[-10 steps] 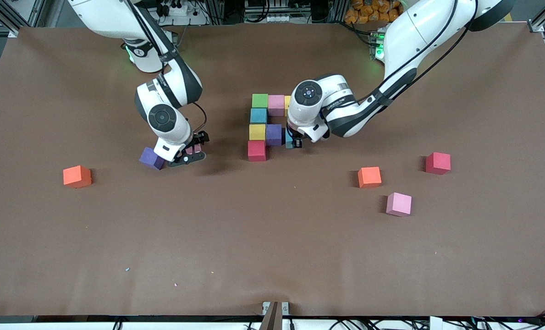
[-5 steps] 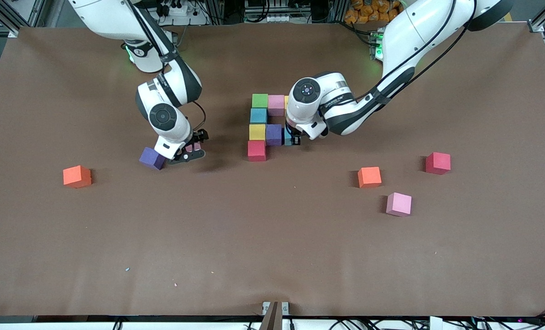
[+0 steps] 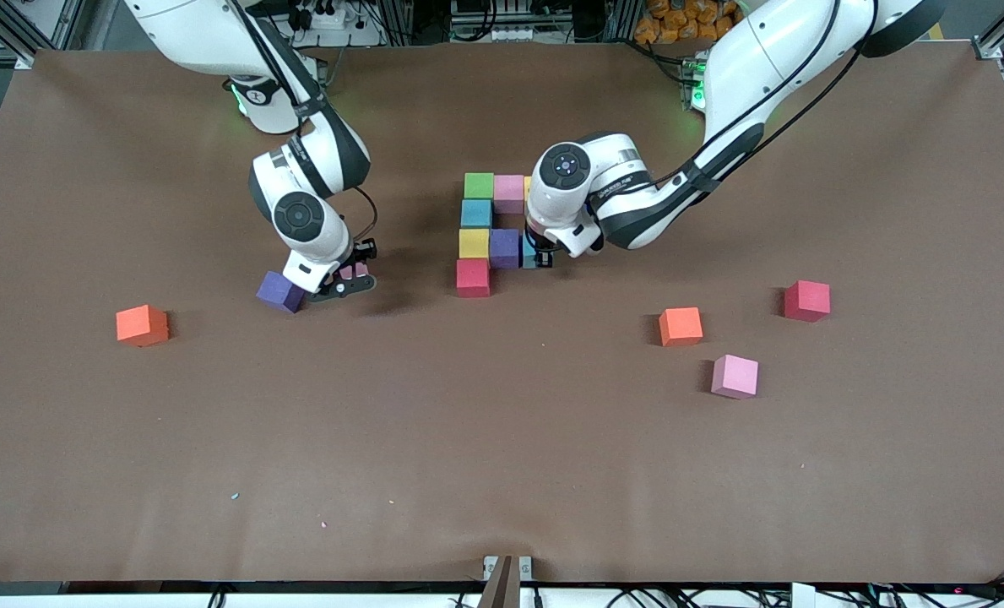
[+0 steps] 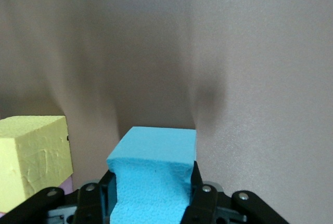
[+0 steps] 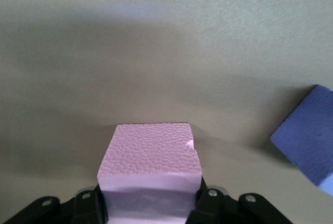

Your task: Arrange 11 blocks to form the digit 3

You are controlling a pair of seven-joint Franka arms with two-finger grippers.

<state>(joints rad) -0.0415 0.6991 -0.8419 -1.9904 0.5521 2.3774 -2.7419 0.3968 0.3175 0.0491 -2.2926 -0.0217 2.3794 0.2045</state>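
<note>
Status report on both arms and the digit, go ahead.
Left gripper shut on light blue block beside purple block. Right gripper shut on pink block. Digit unfinished.

Yellow block (image 3: 529, 187) mostly hidden by left arm, light blue block (image 4: 153, 174) partly hidden by left gripper

Both tools, left (image 3: 539, 257) and right (image 3: 351, 274), low and clamped.

the right gripper (image 5: 149, 203) has its fingers (image 5: 89, 206) closed on a pink block (image 5: 150, 159) on the table (image 5: 156, 52); a purple block (image 5: 308, 133) lies nearby.
</note>
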